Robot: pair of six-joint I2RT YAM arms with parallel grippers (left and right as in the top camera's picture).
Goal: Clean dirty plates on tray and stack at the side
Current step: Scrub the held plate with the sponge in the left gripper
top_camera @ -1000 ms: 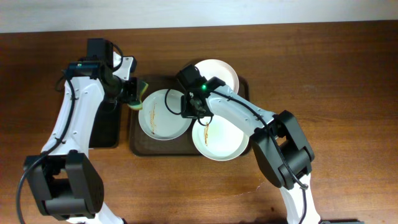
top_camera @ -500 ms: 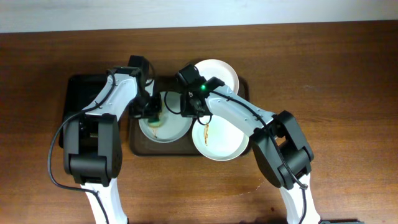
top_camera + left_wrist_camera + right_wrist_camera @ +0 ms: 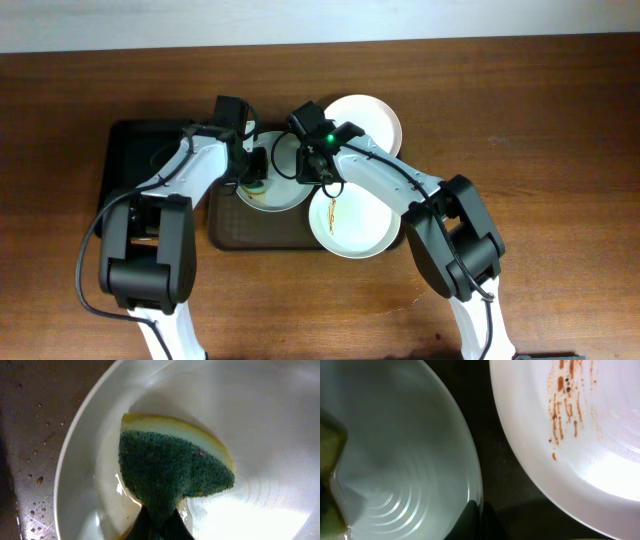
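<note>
The left end effector (image 3: 254,172) is clamped on a green-and-yellow sponge (image 3: 172,467), whose yellow side is pressed into the sponged plate (image 3: 275,190) directly beneath it. In the left wrist view the fingers (image 3: 161,529) pinch the sponge's narrow end, and the plate's white bowl curves around the sponge on all sides, with wet streaks beside it.

The right end effector (image 3: 318,180) is closed on the rim of that same plate, on the edge opposite the sponge. In the right wrist view its fingers (image 3: 476,520) straddle the rim, with the sponged plate (image 3: 395,460) to one side of them. The smeared plate (image 3: 570,435), marked with reddish-brown streaks, lies on the other side, and a dark strip of the tray (image 3: 485,435) shows between them.

Seen from overhead, the smeared plate (image 3: 352,228) lies just on the near side of the right end effector. A third plate (image 3: 368,118) sits just beyond it at the tray's (image 3: 225,235) far corner. A black tray (image 3: 130,150) rests on the surface (image 3: 520,100) outward of the left end effector.
</note>
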